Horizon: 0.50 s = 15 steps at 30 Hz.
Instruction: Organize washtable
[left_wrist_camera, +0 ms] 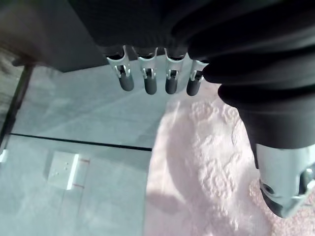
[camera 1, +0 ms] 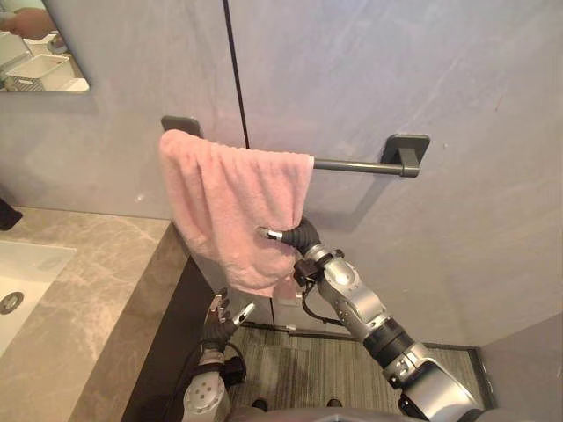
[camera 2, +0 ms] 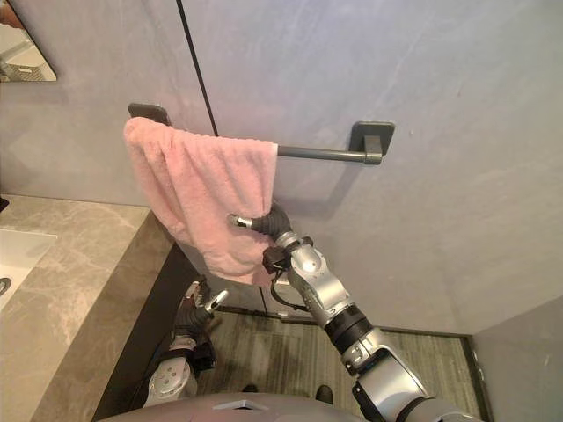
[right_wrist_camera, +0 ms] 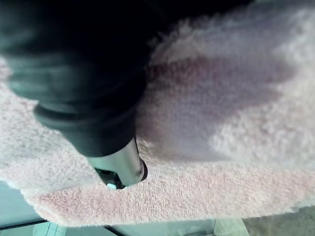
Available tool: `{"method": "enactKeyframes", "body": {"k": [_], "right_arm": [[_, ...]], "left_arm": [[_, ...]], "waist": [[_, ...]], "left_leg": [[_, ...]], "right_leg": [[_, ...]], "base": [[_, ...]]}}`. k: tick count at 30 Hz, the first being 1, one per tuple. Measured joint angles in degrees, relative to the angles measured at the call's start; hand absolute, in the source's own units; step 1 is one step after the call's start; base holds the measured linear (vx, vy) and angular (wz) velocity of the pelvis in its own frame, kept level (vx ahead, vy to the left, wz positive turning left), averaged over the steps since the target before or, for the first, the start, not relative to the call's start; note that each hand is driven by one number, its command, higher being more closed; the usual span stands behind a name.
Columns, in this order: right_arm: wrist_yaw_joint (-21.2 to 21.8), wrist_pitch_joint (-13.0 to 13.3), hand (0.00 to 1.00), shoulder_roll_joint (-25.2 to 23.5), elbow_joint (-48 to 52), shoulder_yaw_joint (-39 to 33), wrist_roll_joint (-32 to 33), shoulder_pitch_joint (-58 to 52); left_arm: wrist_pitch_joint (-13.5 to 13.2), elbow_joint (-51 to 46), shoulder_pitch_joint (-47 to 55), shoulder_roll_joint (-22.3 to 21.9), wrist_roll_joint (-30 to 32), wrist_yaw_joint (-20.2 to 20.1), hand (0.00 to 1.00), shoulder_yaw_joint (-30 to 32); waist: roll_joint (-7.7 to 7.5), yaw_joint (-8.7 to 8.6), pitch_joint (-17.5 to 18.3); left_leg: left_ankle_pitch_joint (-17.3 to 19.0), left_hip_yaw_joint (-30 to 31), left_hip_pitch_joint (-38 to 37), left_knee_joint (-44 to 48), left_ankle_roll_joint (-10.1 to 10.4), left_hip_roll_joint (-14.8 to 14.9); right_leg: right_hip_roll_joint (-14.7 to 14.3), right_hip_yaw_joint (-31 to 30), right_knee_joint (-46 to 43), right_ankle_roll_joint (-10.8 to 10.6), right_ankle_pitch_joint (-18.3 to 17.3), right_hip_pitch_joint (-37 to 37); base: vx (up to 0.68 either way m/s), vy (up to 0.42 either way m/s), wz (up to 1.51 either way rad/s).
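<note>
Right hand (camera 1: 305, 236) at the pink towel (camera 1: 230, 202): I am gripping the cloth's hanging right edge. Left hand (camera 1: 220, 318): I am letting it hang low beside the bench (camera 1: 97, 290) front, open and holding nothing. The towel is hanging over the wall rail (camera 1: 352, 165), bunched toward the left end. I am judging the hanging done, with spreading and levelling left.
</note>
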<state>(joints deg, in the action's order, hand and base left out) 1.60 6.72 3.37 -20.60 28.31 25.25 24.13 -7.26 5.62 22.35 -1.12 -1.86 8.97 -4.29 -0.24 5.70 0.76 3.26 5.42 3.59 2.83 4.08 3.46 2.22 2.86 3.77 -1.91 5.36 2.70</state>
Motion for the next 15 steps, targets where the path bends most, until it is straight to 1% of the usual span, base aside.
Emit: {"method": "enactKeyframes", "body": {"k": [4, 5, 6, 11, 15], "right_arm": [[-0.58, 0.0, 1.0, 0.0, -0.25, -2.47, -0.74, -0.01], [-0.73, 0.0, 1.0, 0.03, -0.49, -6.07, -2.29, -0.5], [-1.24, 0.02, 1.0, 0.07, -0.49, -7.03, -2.29, -0.82], [-1.6, 0.21, 1.0, 0.23, -0.36, -9.01, -2.28, -1.68], [-1.57, 0.71, 1.0, 0.02, 3.23, -13.26, -2.26, -6.02]], "left_arm": [[0.0, -0.04, -0.14, -0.11, 0.05, 0.93, 0.0, 1.56], [0.0, -0.47, -0.32, -0.12, 0.09, 1.81, 0.0, 3.88], [0.0, -1.14, -0.27, -0.14, 0.1, 2.02, 0.0, 4.36], [-0.1, -1.47, -0.6, -0.27, 0.2, 3.0, 0.0, 6.38], [-0.1, -1.51, -1.38, -0.6, 1.22, 3.68, 0.0, 9.02]], "waist": [[-0.11, 0.02, -0.19], [-0.22, -0.02, -0.31], [-0.29, -0.02, -0.4], [-0.23, -0.14, -0.6], [-0.25, 0.01, -0.66]], "left_leg": [[0.0, 0.07, 0.01, 0.01, 0.01, -0.03], [-0.01, 0.47, 0.02, 0.03, 0.01, -0.09], [-0.01, 0.52, -0.03, 0.05, 0.01, -0.09], [-0.02, 0.48, -0.13, 0.01, -0.05, -0.09], [0.08, 0.3, -0.34, -0.14, -0.21, -0.09]], "right_leg": [[0.02, 0.07, 0.0, 0.01, -0.02, 0.0], [0.08, 0.31, 0.0, 0.0, -0.02, -0.14], [0.08, 0.4, 0.0, 0.03, -0.05, -0.27], [0.09, 0.49, -0.01, 0.04, -0.07, -0.4], [0.11, 0.35, -0.02, 0.04, -0.08, -0.46]], "base": [[0.0, 0.0, 0.01], [0.0, 0.002, 0.06], [0.0, 0.002, 0.08], [0.0, 0.0, 0.01], [0.0, 0.001, -0.02]]}}
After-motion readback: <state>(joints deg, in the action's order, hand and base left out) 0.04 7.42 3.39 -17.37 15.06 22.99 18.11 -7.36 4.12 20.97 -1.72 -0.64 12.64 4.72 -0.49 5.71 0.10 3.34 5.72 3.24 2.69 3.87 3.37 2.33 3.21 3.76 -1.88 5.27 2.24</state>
